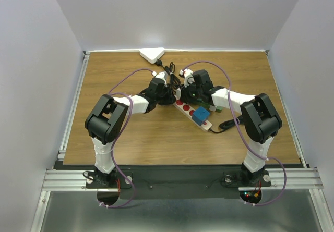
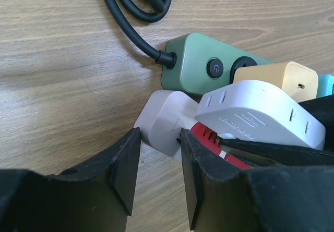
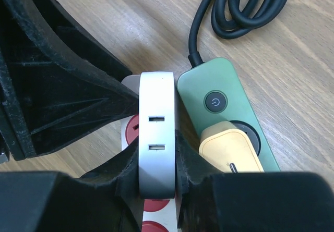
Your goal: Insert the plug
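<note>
The plug (image 3: 156, 133) is a flat white adapter with two slots on its edge, and my right gripper (image 3: 156, 161) is shut on its sides. It sits over the end red socket (image 3: 130, 130) of the white power strip (image 2: 164, 120), slightly tilted in the left wrist view (image 2: 261, 114). Its pins are hidden. My left gripper (image 2: 159, 154) has both fingers against the end of that strip, holding it on the table. From above, both grippers (image 1: 166, 94) (image 1: 183, 94) meet at the strip's far end.
A green power strip (image 3: 224, 107) lies right beside the white one, with a yellow plug (image 3: 229, 148) in it and a coiled black cable (image 3: 245, 8) behind. A blue plug (image 1: 201, 116) sits further down the white strip. A white triangular device (image 1: 152, 55) lies at the back.
</note>
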Action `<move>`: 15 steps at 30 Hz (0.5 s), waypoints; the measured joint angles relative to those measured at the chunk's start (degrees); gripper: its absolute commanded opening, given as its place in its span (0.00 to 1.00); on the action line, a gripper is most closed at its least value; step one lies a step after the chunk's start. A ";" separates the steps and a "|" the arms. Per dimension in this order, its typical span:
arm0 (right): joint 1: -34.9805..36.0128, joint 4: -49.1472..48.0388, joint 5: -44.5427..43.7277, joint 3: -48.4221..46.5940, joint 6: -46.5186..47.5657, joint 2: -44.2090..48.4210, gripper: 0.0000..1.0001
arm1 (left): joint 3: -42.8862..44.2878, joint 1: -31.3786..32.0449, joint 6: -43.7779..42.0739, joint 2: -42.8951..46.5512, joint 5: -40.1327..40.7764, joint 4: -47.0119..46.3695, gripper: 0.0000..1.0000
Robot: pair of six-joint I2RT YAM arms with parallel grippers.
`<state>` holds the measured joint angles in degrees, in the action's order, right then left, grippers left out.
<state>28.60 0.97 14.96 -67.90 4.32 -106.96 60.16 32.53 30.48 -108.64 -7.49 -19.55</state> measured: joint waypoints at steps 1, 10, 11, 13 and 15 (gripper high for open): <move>0.00 -0.15 -0.07 0.09 -0.07 0.00 0.00 | 0.00 0.00 0.02 0.00 0.00 0.00 0.45; -0.02 -4.63 -0.24 3.23 -1.18 0.87 0.00 | 0.00 0.00 0.02 0.00 0.02 0.00 0.45; -0.02 -5.31 -0.24 3.65 -1.31 1.01 0.00 | 0.00 0.00 0.02 0.00 0.02 0.02 0.45; -0.02 -6.45 -0.35 4.70 -1.44 1.42 0.00 | 0.00 -0.02 0.00 0.00 0.00 0.00 0.45; -0.02 -7.52 -0.44 5.88 -1.57 1.95 0.00 | 0.00 -0.02 0.02 0.00 0.00 0.02 0.45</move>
<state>28.58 -6.55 14.52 -62.02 2.74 -105.01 60.16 32.51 30.50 -108.64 -7.49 -19.53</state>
